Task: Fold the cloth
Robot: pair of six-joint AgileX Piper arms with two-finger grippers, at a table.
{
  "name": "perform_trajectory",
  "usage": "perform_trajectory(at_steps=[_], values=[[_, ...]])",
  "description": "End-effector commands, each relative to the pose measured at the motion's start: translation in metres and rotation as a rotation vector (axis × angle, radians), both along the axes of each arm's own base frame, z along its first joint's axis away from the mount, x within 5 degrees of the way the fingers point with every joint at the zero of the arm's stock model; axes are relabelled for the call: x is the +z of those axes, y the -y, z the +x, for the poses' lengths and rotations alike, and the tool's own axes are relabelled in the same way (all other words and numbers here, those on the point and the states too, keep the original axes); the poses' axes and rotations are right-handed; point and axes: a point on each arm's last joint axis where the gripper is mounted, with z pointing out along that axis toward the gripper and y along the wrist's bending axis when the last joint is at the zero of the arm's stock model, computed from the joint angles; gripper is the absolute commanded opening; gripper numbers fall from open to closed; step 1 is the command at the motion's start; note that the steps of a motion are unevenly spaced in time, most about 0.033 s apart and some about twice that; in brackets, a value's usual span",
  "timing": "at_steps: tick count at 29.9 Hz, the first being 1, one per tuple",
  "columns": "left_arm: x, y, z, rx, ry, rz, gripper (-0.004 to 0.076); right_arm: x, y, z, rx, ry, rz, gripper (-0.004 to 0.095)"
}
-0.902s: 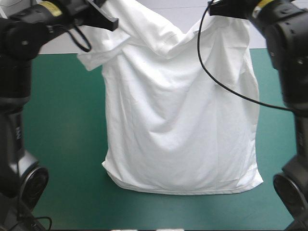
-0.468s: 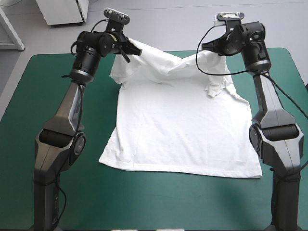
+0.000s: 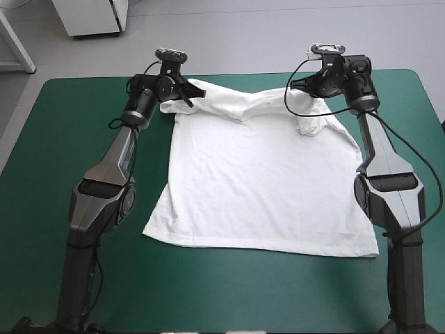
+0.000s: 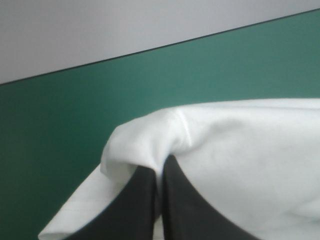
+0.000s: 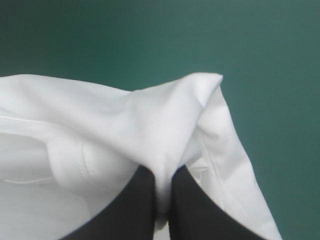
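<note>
The teal-green counter carries the white T-shirt across its middle. The shirt is spread nearly flat, with its long axis running from the counter's far edge toward its near edge. The hem lies flat, short of the near edge. The shoulder end sits close to the far edge, raised a little off the counter and sagging between two grips. The left hand is clenched on the cloth toward the counter's left side, and the right hand is clenched on it toward the right side. Both are equally close to the far edge, so the shirt's body stretches from them toward the near edge. A fold would likely carry the shoulders that way, over the hem. One sleeve lies bunched toward the counter's right side. No container shows.
</note>
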Motion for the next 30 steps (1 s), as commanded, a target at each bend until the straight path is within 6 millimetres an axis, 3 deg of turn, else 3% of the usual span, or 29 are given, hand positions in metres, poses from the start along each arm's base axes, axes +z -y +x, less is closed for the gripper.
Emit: perform_trajectory(at_steps=[1,5,8,11,14,17,22,30], values=[[0.049,-0.002,-0.006,0.006,0.153,-0.092,-0.0008,0.048,0.009,-0.01,-0.012,0.133,0.028,0.0049],[0.051,0.005,-0.008,-0.053,0.149,-0.139,0.0055,0.048,0.009,-0.01,0.02,0.13,0.06,0.0283],[0.052,0.013,-0.011,-0.147,0.146,-0.18,0.0214,0.046,0.008,-0.014,0.044,0.079,0.082,0.0493],[0.059,0.017,-0.017,-0.192,0.127,-0.215,0.0428,0.046,0.011,-0.021,0.046,0.015,0.052,0.0584],[0.073,0.016,-0.023,-0.198,0.145,-0.219,0.0528,0.056,0.017,-0.029,0.034,0.002,0.003,0.0579],[0.099,0.012,-0.034,-0.199,0.194,-0.199,0.0528,0.078,0.023,-0.036,0.028,0.049,0.02,0.0579],[0.14,0.002,-0.061,-0.216,0.214,-0.105,0.0528,0.133,0.024,-0.062,0.043,0.189,0.024,0.0574],[0.21,-0.021,-0.134,-0.248,0.145,0.041,0.0465,0.224,0.02,-0.134,0.131,0.4,0.052,0.0425]])
